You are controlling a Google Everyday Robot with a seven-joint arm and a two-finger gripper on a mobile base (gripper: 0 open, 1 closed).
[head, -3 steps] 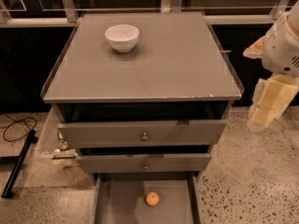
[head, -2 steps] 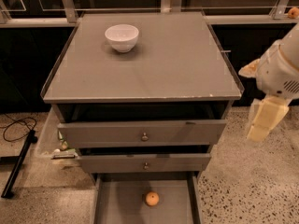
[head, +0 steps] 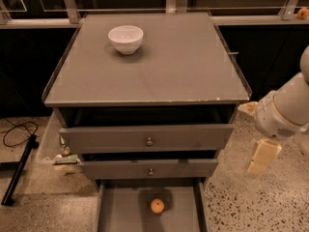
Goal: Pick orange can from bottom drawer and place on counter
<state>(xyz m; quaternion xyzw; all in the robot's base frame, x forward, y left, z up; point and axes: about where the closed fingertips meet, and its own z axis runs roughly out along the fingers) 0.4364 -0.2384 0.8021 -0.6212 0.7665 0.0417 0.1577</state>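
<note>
The orange can (head: 157,206) is a small round orange ball lying on the flat gray floor of the open bottom drawer (head: 120,211), near its back middle. The counter (head: 159,66) is the broad gray cabinet top above. My gripper (head: 262,158) hangs at the right of the cabinet, beside the two upper drawer fronts, above the speckled floor and to the right of the can. It holds nothing that I can see.
A white bowl (head: 125,38) stands at the counter's back left. Two gray drawer fronts with knobs (head: 149,141) sit above the open drawer. A black cable and bar (head: 19,163) lie on the floor at left. A small orange object (head: 302,13) rests on the back ledge at right.
My arm and gripper have moved down and slightly left, closer to the cabinet's right side. The can and bowl have not moved.
</note>
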